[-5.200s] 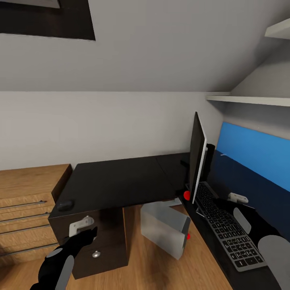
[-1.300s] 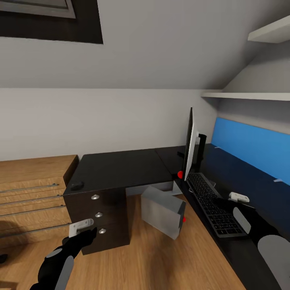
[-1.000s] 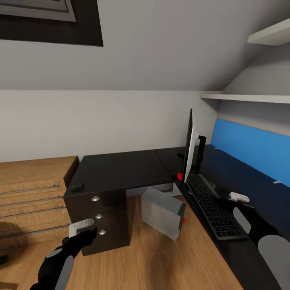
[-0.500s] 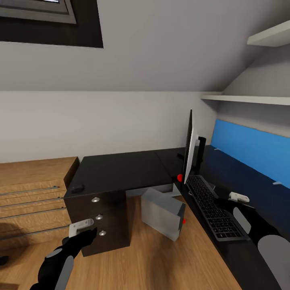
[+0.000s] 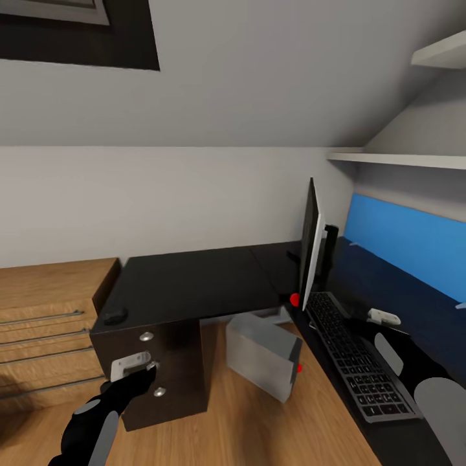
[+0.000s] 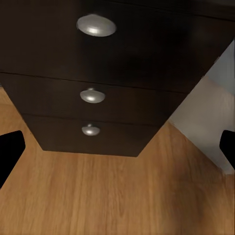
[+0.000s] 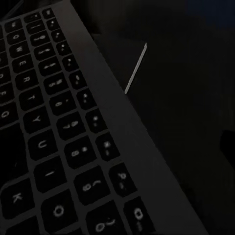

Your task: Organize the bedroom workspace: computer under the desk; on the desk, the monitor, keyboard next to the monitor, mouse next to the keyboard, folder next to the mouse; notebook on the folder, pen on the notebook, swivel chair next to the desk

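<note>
The black-topped desk (image 5: 194,281) runs along the wall and turns down the right side. The mouse (image 5: 114,316) lies on its near left corner. On the right wing the monitor (image 5: 312,249) stands edge-on, with the keyboard (image 5: 359,362) in front of it. The grey computer (image 5: 264,362) stands tilted on the floor at the desk's inner corner. My left gripper (image 5: 144,370) is open before the drawer knobs (image 6: 92,95). My right gripper (image 5: 360,321) hovers open over the keyboard's (image 7: 63,137) edge. The folder, notebook, pen and swivel chair are out of view.
An oak dresser (image 5: 45,323) with metal bar handles adjoins the desk on the left. A blue panel (image 5: 408,246) backs the right wing, with white shelves (image 5: 401,158) above. A flat dark thing with a pale edge sticks out from under the keyboard. Oak floor (image 5: 213,427) lies between the desk's wings.
The whole picture has shifted: the camera has come a little nearer the desk and turned slightly. Both arms keep the same pose. Mouse, monitor, keyboard and computer stay put.
</note>
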`<state>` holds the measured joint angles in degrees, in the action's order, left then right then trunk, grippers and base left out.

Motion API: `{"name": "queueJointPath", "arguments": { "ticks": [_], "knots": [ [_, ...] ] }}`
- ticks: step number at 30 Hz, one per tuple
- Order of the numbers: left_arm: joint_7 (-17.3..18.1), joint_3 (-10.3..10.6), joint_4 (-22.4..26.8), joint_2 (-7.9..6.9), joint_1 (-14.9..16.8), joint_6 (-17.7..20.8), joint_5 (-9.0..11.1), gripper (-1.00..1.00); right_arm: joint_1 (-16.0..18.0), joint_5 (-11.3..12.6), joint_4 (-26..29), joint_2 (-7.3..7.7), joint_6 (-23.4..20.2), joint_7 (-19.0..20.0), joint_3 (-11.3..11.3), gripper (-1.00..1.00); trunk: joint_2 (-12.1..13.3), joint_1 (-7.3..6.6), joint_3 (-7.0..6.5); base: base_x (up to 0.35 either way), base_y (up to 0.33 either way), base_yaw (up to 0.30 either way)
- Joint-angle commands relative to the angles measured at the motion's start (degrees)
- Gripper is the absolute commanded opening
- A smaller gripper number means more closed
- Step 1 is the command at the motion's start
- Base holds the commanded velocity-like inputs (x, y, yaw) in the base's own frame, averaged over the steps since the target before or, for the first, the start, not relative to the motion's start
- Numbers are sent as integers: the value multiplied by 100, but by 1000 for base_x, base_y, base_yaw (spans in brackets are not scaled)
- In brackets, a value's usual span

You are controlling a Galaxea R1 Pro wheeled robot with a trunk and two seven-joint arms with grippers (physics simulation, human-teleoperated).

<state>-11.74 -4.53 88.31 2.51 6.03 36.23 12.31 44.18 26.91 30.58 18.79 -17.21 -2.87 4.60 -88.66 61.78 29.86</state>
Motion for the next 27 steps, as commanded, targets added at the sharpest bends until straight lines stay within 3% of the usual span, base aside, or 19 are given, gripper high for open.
{"name": "queueJointPath", "arguments": {
  "ticks": [1, 15, 27],
  "knots": [
    [-43, -4, 6, 3, 4, 24, 61, 100, 3, 42, 9, 9, -19, -32, 41, 100, -3, 3, 7, 246, 0, 0],
    [-63, 5, 27, 12, 4, 24, 69, 100, 3, 35, -6, -6, -27, -54, 49, 100, -3, 3, 7, 43, 0, 0],
    [-65, 13, 42, 20, 4, 24, 76, 100, 3, 33, -9, -7, -28, -55, 50, 100, -484, 266, 222, 0, 0, 0]
  ]
}}
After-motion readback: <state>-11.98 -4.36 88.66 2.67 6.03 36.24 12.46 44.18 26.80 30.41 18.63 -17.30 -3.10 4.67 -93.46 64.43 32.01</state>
